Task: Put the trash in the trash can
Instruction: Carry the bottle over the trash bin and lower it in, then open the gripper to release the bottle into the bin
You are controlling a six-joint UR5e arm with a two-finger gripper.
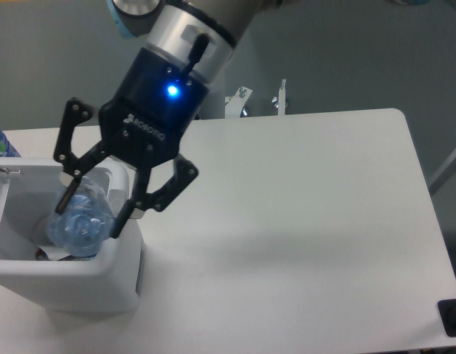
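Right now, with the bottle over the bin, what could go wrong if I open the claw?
1. The bottle sits near the bin's right wall, not the middle; on release it might catch the rim and tip onto the table.
2. The claw has a fingertip close to that rim, so lowering further could knock the bin.
3. The bottle looks crushed between the fingers and might cling briefly to a pad.
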